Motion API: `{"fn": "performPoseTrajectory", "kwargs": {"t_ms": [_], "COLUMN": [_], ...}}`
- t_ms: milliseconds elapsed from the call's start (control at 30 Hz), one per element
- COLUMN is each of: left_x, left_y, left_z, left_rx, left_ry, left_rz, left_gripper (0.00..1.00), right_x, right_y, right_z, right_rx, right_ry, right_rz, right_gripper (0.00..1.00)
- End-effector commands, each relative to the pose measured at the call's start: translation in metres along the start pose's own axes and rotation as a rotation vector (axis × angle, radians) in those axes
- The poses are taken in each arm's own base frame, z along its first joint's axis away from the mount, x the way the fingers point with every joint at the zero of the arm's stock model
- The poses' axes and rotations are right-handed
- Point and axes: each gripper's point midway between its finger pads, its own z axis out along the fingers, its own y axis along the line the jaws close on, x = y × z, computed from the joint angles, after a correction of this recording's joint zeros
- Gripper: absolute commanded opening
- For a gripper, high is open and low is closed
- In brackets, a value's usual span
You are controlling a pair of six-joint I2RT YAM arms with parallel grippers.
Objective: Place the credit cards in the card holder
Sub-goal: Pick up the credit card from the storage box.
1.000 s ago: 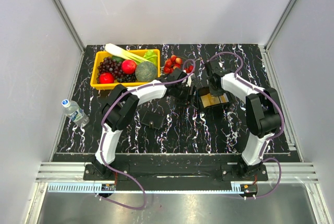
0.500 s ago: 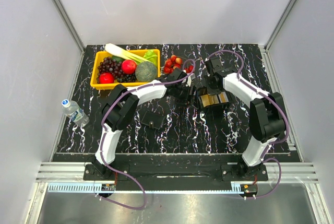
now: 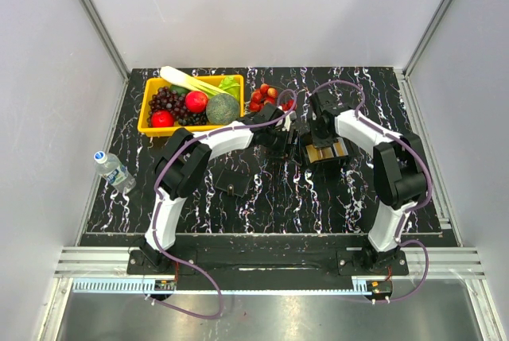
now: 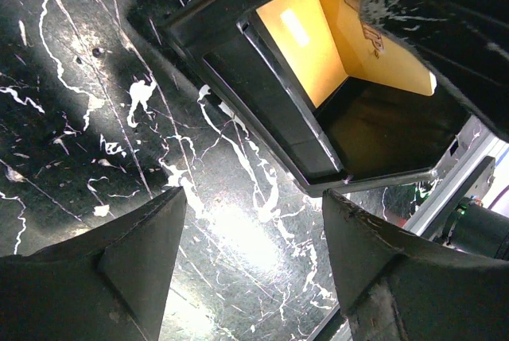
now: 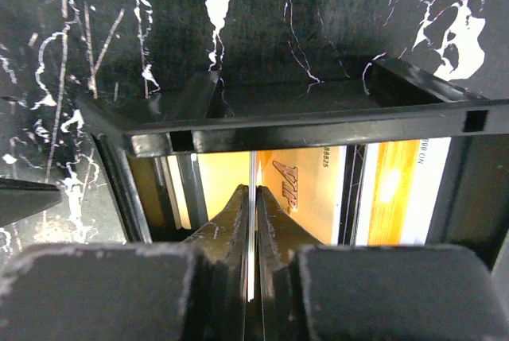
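**Right wrist view.** My right gripper [image 5: 253, 198] has its fingers pressed almost together on one card [image 5: 253, 168]. The card shows edge-on as a pale sliver, standing upright with its plane in line with the fingers. Just beyond the fingertips is the black tray [image 5: 318, 126], where the other cards [image 5: 310, 182] show gold faces between the partitions.

**Left wrist view.** My left gripper [image 4: 250, 246] is spread wide and holds nothing. It hangs low over the table [image 4: 79, 79], just beside a corner of the tray.

**Top view.** I cannot tell whether the card holder [image 3: 232, 184] is open.
- **Direction:** from the pinched card, the holder lies just below.
- **Long axis:** it runs roughly across the table, slightly tilted.
- **Nearer arm:** the right arm is nearer, and its gripper is over the holder.
- **Obstruction:** the left gripper is beside the holder, not in the card's way. I judge the carry only has to go down into the tray.

The yellow basket [image 3: 144, 106], the strawberries [image 3: 265, 96] and the bottle [image 3: 114, 170] are all off that line.
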Motion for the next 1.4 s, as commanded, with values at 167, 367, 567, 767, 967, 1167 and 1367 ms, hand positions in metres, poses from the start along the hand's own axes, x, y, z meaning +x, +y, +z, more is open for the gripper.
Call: {"fn": "performPoseTrajectory", "kwargs": {"t_ms": [167, 367, 567, 767, 967, 1167, 1367], "left_x": [-0.011, -0.011, -0.012, -0.012, -0.012, -0.012, -0.013], "left_y": [-0.008, -0.009, -0.009, -0.009, -0.008, -0.008, -0.007], "left_z": [-0.007, -0.008, -0.008, -0.008, -0.009, -0.01, -0.011], "left_rx": [0.034, 0.035, 0.034, 0.034, 0.033, 0.033, 0.031], "left_ry": [-0.036, -0.039, -0.039, -0.042, -0.041, -0.042, -0.045], "left_rz": [0.02, 0.023, 0.02, 0.021, 0.017, 0.017, 0.017], "left_gripper": [0.73, 0.73, 0.72, 0.72, 0.72, 0.72, 0.72], "right_x": [-0.005, -0.008, -0.005, -0.005, -0.003, -0.007, -0.003], "right_y": [-0.003, 0.005, 0.023, 0.03, 0.029, 0.039, 0.049], "right_z": [-0.004, -0.011, -0.009, -0.009, -0.007, -0.013, -0.01], "right_rx": [0.032, -0.017, -0.117, -0.146, -0.139, -0.196, -0.251], "right_ry": [-0.004, -0.022, 0.009, 0.011, 0.015, 0.01, 0.031], "right_rz": [0.001, 0.004, 0.025, 0.046, 0.055, 0.061, 0.072], "right_gripper": [0.1, 0.32, 0.36, 0.38, 0.2, 0.28, 0.26]}}
